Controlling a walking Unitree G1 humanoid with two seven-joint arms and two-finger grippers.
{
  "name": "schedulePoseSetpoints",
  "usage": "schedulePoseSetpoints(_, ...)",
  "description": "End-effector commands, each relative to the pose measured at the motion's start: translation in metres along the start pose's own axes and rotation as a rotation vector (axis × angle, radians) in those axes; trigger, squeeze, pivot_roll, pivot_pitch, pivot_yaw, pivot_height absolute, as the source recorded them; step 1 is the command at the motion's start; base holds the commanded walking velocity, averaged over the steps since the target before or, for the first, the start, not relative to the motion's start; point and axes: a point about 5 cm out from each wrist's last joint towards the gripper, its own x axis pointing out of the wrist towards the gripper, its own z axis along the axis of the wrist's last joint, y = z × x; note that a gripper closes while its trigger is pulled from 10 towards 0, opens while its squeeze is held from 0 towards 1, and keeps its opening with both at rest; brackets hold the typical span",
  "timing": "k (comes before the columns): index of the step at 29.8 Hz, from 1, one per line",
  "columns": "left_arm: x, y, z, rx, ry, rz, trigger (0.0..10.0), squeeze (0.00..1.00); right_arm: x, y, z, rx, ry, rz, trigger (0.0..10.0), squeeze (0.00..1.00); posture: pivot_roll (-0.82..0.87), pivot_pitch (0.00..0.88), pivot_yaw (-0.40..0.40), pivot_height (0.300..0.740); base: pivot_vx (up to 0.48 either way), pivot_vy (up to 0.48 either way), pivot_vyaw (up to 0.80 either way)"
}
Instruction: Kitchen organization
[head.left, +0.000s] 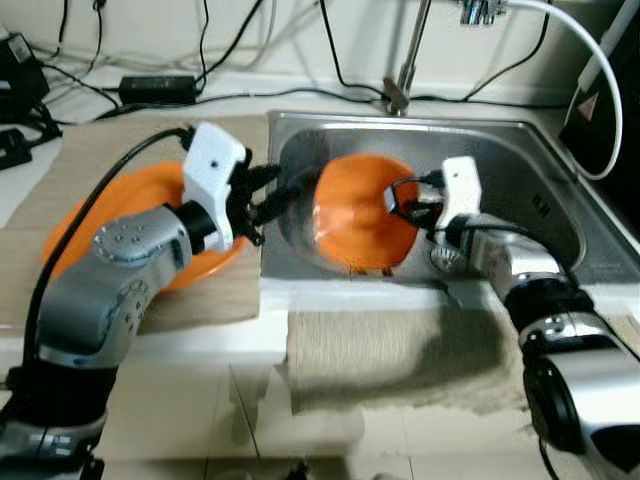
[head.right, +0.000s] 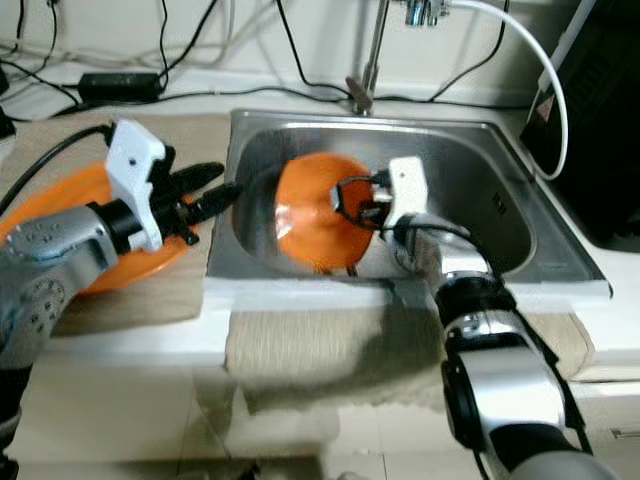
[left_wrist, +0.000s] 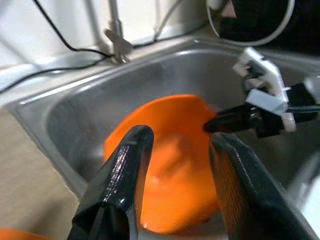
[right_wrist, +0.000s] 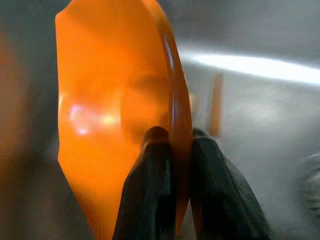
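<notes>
From the head views, a round orange plastic plate (head.left: 355, 215) is held tilted on edge inside the stainless steel sink (head.left: 530, 170), pinched at its rim by the right gripper (head.left: 400, 200), presumably for lifting out. In the left wrist view, the left gripper (left_wrist: 177, 165) is spread beside the sink. In the right wrist view, the rim is clamped between black fingertips (right_wrist: 155, 145).

No writing, brand or number can be read anywhere here. The dark appliance (head.left: 605, 100) by the sink carries a small triangular mark, too blurred to make out.
</notes>
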Motion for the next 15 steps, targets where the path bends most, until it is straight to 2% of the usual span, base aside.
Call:
schedulePoseSetpoints(1,-0.002,-0.005,-0.004,0.037,0.046,-0.019,10.0,0.0,0.001,0.002,0.006,-0.073,-0.008,0.009,10.0,0.0,0.0,0.0,-0.048,0.74,0.0,0.0,0.0)
schedulePoseSetpoints(5,-0.002,-0.005,-0.007,0.046,0.068,-0.013,10.0,0.0,0.004,0.003,-0.002,-0.111,0.028,-0.001,10.0,0.0,0.0,0.0,-0.048,0.74,0.0,0.0,0.0)
schedulePoseSetpoints(6,-0.002,-0.005,-0.008,0.047,0.073,-0.011,10.0,0.0,0.004,0.003,-0.004,-0.126,0.04,-0.008,10.0,0.16,0.0,0.0,-0.048,0.74,0.0,0.0,0.0)
schedulePoseSetpoints(7,-0.002,-0.005,-0.008,0.047,0.073,-0.011,10.0,0.0,0.004,0.003,-0.004,-0.126,0.04,-0.008,10.0,0.16,0.0,0.0,-0.048,0.74,0.0,0.0,0.0)
schedulePoseSetpoints(8,-0.002,-0.005,-0.008,0.049,0.078,-0.009,10.0,0.0,0.005,0.004,-0.006,-0.132,0.049,-0.008,10.0,0.6,0.0,0.0,-0.05,0.74,0.0,0.0,0.0)
schedulePoseSetpoints(9,-0.002,-0.005,-0.008,0.049,0.078,-0.009,10.0,0.0,0.005,0.004,-0.006,-0.132,0.049,-0.008,10.0,0.6,0.0,0.0,-0.05,0.74,0.0,0.0,0.0)
schedulePoseSetpoints(10,-0.001,-0.004,-0.009,0.051,0.08,-0.01,10.0,0.0,0.006,0.004,-0.009,-0.128,0.058,0.001,10.0,1.0,0.0,0.0,-0.048,0.74,0.0,0.0,0.0)
schedulePoseSetpoints(15,-0.002,-0.002,-0.008,0.048,0.075,0.006,10.0,0.0,0.005,0.0,-0.007,-0.127,0.048,-0.018,10.0,1.0,0.0,0.0,-0.047,0.74,0.0,0.0,0.0)
